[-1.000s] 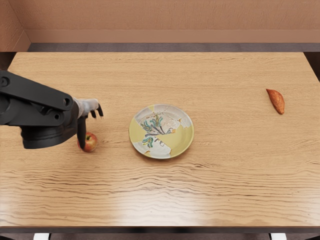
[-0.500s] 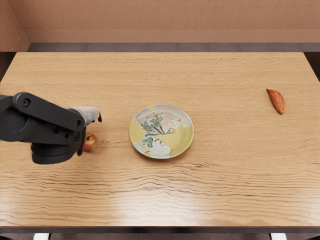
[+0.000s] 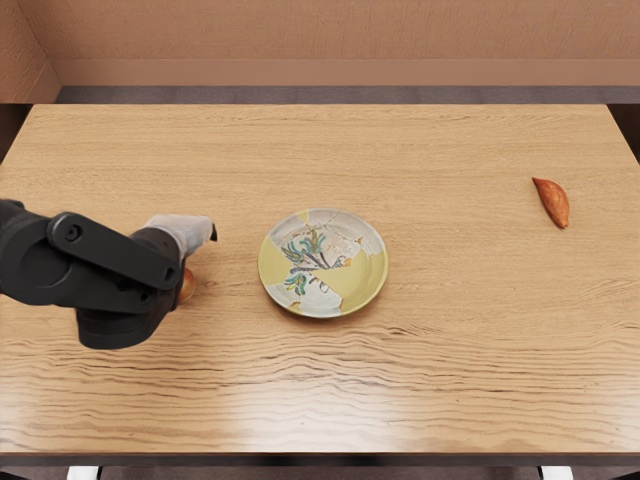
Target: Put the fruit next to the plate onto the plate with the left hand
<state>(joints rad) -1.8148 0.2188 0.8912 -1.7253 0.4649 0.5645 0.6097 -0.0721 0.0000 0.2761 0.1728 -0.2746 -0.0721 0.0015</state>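
Observation:
A small red apple lies on the table just left of the plate, and only a thin sliver of it shows past my forearm. The plate is yellow and white with a leafy pattern and has nothing on it. My left hand hangs over the apple, its wrist and dark forearm hiding most of the fruit. Whether the hand touches the apple cannot be told. The right arm is out of sight.
An orange sweet potato lies far off at the right side of the wooden table. A low wall runs along the back and the left corner.
My left arm has swung right and lower over the apple. The apple, well visible a second ago, is now almost fully covered. The plate and the sweet potato have stayed put.

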